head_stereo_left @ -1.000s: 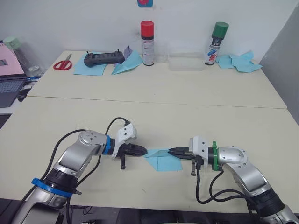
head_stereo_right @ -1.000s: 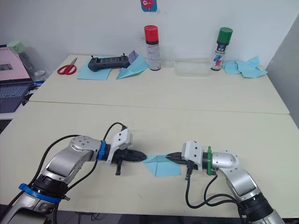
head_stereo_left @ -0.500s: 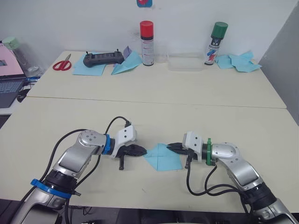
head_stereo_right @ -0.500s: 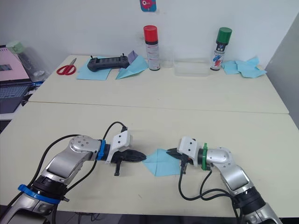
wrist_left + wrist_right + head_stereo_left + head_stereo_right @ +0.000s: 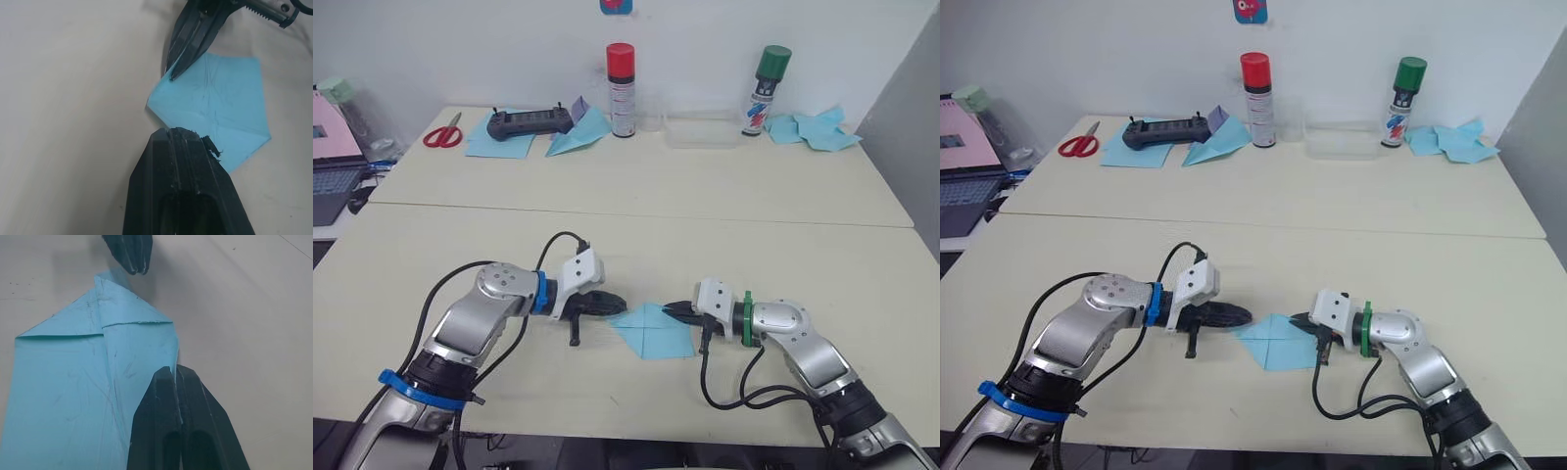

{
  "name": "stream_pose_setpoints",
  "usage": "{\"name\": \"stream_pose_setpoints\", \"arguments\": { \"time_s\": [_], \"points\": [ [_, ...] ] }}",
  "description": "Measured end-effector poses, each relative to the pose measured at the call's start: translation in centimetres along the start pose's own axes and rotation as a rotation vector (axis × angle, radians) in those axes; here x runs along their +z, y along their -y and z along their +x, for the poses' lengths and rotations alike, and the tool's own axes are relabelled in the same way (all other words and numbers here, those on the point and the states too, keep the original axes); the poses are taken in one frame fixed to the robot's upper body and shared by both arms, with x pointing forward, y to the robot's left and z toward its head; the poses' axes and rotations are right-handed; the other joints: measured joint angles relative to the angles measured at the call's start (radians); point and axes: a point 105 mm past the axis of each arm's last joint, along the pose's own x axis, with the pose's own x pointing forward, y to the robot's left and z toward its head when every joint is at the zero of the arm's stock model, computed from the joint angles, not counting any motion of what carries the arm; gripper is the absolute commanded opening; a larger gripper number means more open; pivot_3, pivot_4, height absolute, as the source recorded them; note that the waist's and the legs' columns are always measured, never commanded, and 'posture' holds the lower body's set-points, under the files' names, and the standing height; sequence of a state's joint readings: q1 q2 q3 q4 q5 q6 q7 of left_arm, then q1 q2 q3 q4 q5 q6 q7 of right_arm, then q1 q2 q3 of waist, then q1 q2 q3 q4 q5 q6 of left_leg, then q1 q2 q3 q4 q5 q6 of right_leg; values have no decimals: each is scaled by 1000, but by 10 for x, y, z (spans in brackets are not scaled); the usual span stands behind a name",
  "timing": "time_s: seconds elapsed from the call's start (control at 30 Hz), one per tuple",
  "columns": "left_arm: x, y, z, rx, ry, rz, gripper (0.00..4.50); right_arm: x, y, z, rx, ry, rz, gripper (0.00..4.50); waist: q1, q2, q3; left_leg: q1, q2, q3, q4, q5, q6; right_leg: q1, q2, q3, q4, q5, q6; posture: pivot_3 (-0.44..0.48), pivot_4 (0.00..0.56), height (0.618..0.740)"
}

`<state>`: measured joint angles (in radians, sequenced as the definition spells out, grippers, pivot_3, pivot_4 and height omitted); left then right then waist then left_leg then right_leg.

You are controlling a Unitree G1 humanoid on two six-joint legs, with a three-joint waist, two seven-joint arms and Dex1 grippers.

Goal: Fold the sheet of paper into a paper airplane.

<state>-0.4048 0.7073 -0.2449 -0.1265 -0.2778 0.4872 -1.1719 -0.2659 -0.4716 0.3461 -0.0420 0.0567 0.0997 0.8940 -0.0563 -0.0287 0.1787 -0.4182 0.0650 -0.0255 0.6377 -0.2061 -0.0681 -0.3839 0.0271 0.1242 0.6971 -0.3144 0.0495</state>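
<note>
The thin light-blue creased sheet of paper (image 5: pixel 654 329) lies flat between the left gripper (image 5: pixel 619 305), fingers together at its pointed end, and the right gripper (image 5: pixel 175 374), pinching its opposite edge, seemingly to steady it for folding.

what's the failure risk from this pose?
1. The right gripper is shut, its tips at the edge of the sheet of paper; a pull may drag the thin sheet off the table spot instead of creasing it.
2. The left gripper, shut at the pointed end, could crumple that tip.
</note>
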Motion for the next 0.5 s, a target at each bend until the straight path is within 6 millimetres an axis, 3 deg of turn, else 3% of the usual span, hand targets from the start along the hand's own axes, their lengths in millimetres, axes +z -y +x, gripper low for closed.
{"name": "stream_pose_setpoints", "arguments": {
  "time_s": [0.13, 0.27, 0.4, 0.5],
  "points": [
    [2, 8, 5, -23, 5, 15, 0, 0, 0, 0, 2, 0, -2, 65, 0, 0, 0, 0, 0, 0, -1, 0, 0, 0, 0, 0, 0, 0, 0, 0, 150, 740],
    [-13, 21, 12, -61, -33, 5, 0, 0, 0, 0, 3, -2, -2, 65, 0, 0, 0, 0, 0, 0, -1, 0, 0, 0, 0, 0, 0, 0, 0, 0, 150, 740],
    [-20, 19, 14, -56, -57, 19, 0, 0, 0, -1, 5, -4, 5, 65, 0, 0, 0, 0, 0, 0, -1, 0, 0, 0, 0, 0, 0, 0, 0, 0, 150, 740],
    [-22, 18, 14, -54, -60, 27, 0, 1, 0, -1, 7, -4, 13, 578, 0, 0, 0, 0, 0, 0, -1, 0, 0, 0, 0, 0, 0, 0, 0, 0, 150, 740]
  ]
}}
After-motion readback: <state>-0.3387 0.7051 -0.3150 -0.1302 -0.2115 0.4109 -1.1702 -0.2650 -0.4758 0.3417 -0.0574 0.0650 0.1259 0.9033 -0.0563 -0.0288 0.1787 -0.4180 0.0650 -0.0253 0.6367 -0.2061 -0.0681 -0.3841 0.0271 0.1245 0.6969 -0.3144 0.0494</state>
